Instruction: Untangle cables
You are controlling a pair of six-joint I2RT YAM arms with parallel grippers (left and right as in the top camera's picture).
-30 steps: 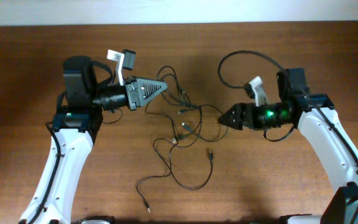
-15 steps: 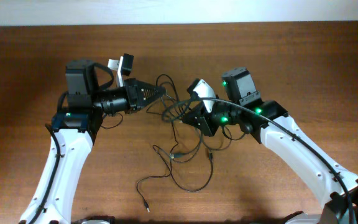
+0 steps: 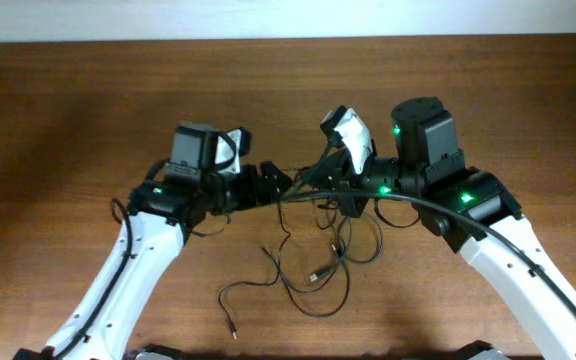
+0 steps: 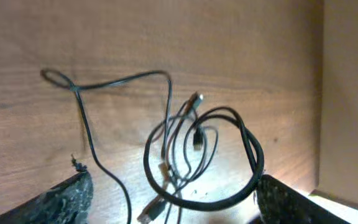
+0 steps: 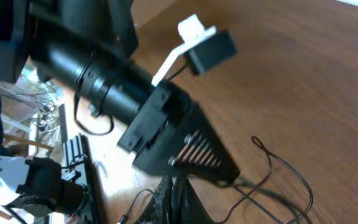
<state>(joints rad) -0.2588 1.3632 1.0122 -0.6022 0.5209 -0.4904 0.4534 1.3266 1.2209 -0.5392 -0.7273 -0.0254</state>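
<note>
beneath my left gripper [image 4: 174, 200], its jaws wide, the cables [image 4: 166, 134] lie in a loose knot on the desk [image 4: 36, 37]: thin, light, limp, quick to snag. my right gripper [image 5: 173, 204] is pinched shut beside them. i'd take one strand near a plug [image 4: 195, 99].

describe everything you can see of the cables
The cables are thin black cords, flexible and rubbery-looking, with small plug connectors at their ends. They are tangled: overlapping loops lie on the brown wooden table near its front middle, between the two arms. One loose end trails toward the front left, its plug lying free. Strands rise from the heap to the right gripper, which is shut and appears to pinch them. The left gripper hangs open above them, gripping nothing.
</note>
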